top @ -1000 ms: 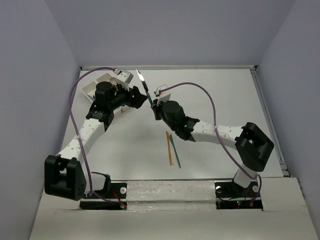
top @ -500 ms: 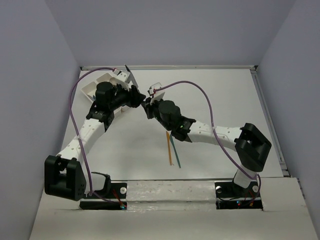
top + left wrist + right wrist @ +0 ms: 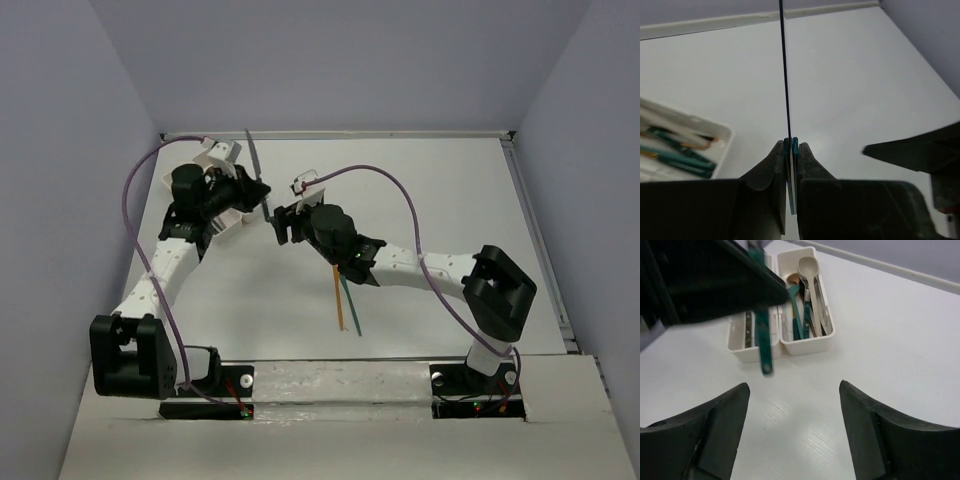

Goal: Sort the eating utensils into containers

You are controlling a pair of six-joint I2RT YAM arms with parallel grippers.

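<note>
My left gripper (image 3: 791,146) is shut on the teal handle of a knife (image 3: 785,75), whose dark blade points up and away, edge-on. In the top view the left gripper (image 3: 257,192) holds this knife (image 3: 256,165) above the table, just right of the containers (image 3: 178,178). My right gripper (image 3: 794,386) stands open and empty just below the hanging handle (image 3: 762,342). The two joined white containers (image 3: 812,346) hold several utensils, among them a cream spoon (image 3: 807,267). An orange knife (image 3: 337,295) and a teal knife (image 3: 351,305) lie on the table.
The right arm (image 3: 400,262) stretches across the middle of the table, over the tops of the two loose knives. Purple cables loop above both arms. A raised lip (image 3: 530,220) runs along the table's right edge.
The right gripper has opened and let go of the teal knife. The left gripper has shut on its handle and drawn it left, toward the containers.
</note>
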